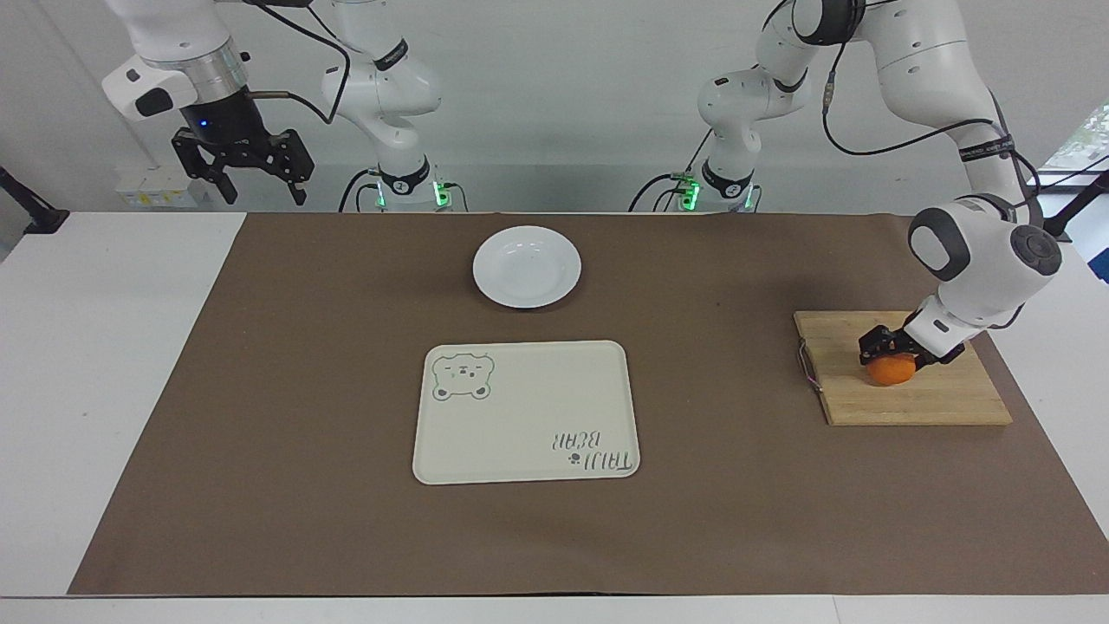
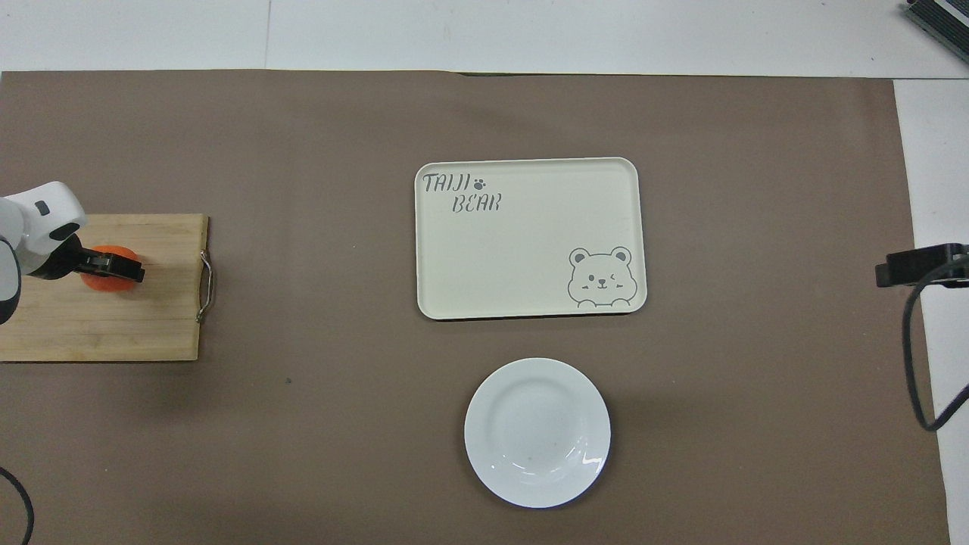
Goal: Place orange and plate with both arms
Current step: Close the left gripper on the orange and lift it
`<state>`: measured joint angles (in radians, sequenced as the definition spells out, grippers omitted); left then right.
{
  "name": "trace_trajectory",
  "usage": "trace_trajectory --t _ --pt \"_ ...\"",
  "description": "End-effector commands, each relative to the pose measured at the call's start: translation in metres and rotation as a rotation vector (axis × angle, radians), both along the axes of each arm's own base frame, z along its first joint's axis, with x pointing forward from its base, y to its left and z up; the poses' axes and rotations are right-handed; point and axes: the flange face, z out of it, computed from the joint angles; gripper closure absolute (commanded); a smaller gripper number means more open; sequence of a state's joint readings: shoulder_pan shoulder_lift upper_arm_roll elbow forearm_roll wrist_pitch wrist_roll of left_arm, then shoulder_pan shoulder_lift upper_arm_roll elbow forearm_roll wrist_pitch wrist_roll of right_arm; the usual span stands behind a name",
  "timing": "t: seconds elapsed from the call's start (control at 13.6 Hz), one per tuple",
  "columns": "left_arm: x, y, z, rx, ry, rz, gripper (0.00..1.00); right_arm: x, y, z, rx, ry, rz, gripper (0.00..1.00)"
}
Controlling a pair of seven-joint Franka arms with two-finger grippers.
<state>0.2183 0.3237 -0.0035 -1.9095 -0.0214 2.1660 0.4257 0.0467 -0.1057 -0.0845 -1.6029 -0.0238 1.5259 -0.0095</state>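
The orange point(image 1: 890, 373) sits on a wooden cutting board point(image 1: 923, 400) at the left arm's end of the table. My left gripper point(image 1: 897, 354) is down on it, open, with a finger on each side of the fruit. In the overhead view the gripper point(image 2: 113, 266) covers most of the orange point(image 2: 106, 284). The white plate point(image 1: 527, 266) lies on the brown mat near the robots, at mid-table, and also shows in the overhead view point(image 2: 537, 431). My right gripper point(image 1: 256, 184) waits open, high above the right arm's end of the table; in the overhead view only its tip point(image 2: 920, 265) shows.
A cream tray with a bear drawing point(image 1: 526, 412) lies on the mat, farther from the robots than the plate; it also shows in the overhead view point(image 2: 530, 238). The cutting board point(image 2: 113, 325) has a metal handle on the edge facing the tray.
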Motion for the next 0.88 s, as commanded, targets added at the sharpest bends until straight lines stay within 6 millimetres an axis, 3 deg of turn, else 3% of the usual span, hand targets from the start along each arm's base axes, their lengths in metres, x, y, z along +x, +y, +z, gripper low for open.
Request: trace_trajectory --t 0.0,0.29,0.59,0.81 --pt "-0.002 0.004 0.004 -0.035 0.013 0.038 1.00 -0.005 0.000 0.000 -0.008 -0.001 0.011 0.00" --pt "0.005 -0.001 0.024 -0.046 0.027 0.037 1.00 -0.005 0.000 0.000 -0.008 -0.001 0.011 0.00" --pt "0.020 -0.016 0.075 -0.051 0.066 0.102 1.00 -0.005 -0.001 0.000 -0.008 -0.001 0.009 0.00" --pt "0.014 -0.044 0.119 -0.041 0.065 0.133 1.00 -0.005 -0.001 0.000 -0.008 -0.001 0.009 0.00"
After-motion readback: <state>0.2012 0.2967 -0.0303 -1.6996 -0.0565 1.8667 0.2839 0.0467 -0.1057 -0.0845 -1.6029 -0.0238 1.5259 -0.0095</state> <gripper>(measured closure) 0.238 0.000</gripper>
